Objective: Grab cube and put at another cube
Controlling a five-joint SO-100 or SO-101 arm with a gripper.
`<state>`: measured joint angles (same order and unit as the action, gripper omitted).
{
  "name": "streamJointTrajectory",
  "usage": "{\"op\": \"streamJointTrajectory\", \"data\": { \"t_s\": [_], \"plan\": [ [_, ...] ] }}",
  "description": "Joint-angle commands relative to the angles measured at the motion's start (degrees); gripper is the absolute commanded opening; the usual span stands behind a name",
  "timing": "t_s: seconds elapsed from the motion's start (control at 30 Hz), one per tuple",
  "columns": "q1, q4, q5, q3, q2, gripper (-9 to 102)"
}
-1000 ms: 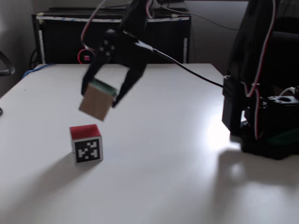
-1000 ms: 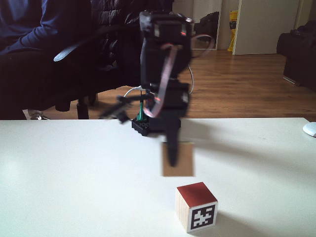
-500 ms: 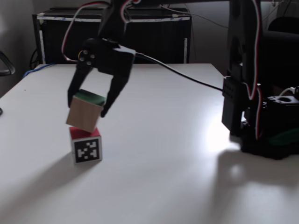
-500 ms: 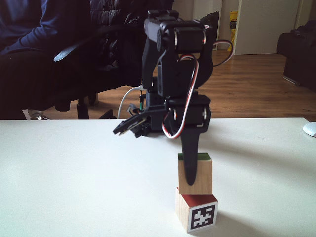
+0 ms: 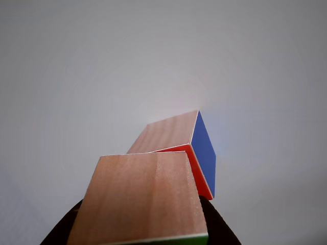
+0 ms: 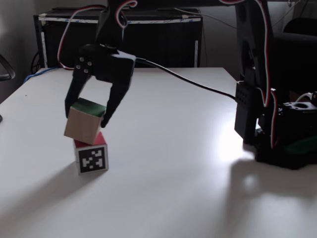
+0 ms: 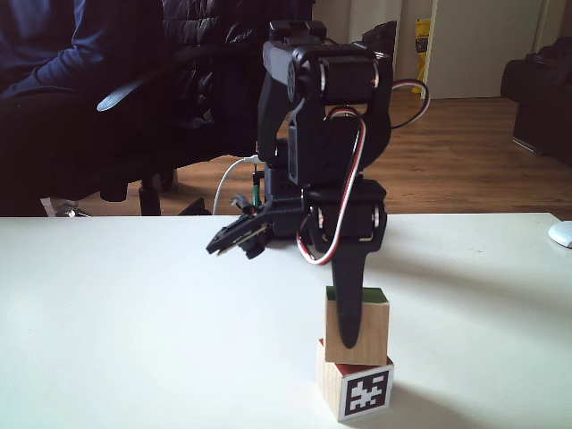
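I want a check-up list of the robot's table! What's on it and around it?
Surface: white table, bare around the cubes.
Job's things: green-topped cube sits tilted on the red-topped cube, which shows a black-and-white marker on its front and a blue side in the other view.
Clutter: a white object at the table's right edge.
Grippers: gripper half open around the green-topped cube.
Cables: black cable from arm to base; red-and-white wires on the arm.
Surroundings: chair, wooden floor, dark cabinet.

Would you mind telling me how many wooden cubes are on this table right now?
2: the green-faced cube is held tilted in the tool, resting on the red-topped cube, which stands on the table.
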<state>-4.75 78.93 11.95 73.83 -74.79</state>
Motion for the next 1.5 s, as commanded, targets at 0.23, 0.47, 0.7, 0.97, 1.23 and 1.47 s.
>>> {"op": "streamJointTrajectory", "data": {
  "t_s": [0.23,0.47,0.7,0.97,1.23,1.47],
  "plan": [
    [0.62,4.04,0.79,-4.39,1.67,36],
    [-0.18,4.57,1.67,-5.27,1.76,40],
    [0.62,8.44,2.55,-5.71,-1.05,44],
    [6.94,7.56,2.11,19.60,-37.79,43],
    [7.29,-3.60,-0.35,52.38,-73.39,41],
    [1.93,-11.60,-4.22,65.92,-80.42,41]
  ]
}}
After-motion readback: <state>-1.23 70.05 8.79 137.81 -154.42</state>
